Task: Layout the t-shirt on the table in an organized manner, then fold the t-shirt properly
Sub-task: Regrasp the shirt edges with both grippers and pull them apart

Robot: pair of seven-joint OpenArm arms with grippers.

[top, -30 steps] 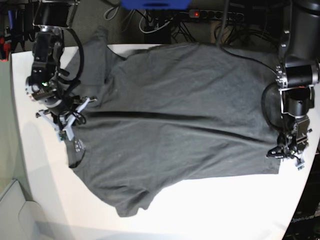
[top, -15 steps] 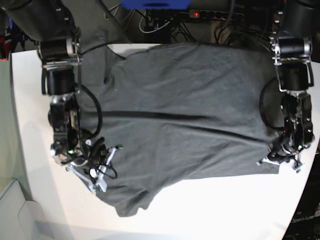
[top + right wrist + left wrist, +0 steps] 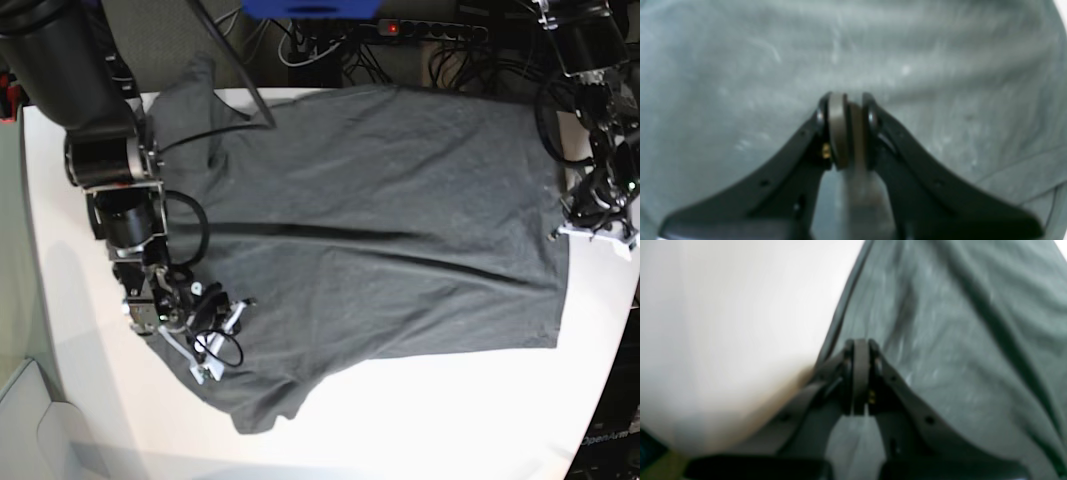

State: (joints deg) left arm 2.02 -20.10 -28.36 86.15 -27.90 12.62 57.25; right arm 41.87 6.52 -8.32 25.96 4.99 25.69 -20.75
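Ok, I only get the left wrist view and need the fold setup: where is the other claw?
Observer: The right claw is on the opposite end of the t-shirt, the end with the sleeves, down on the fabric.
Operator: Is it holding anything?
Observer: Its own wrist view shows the jaws closed with nothing pinched between them.
Operator: Is the whole shirt on the table?
Observer: No. One sleeve pokes past the far edge of the table.
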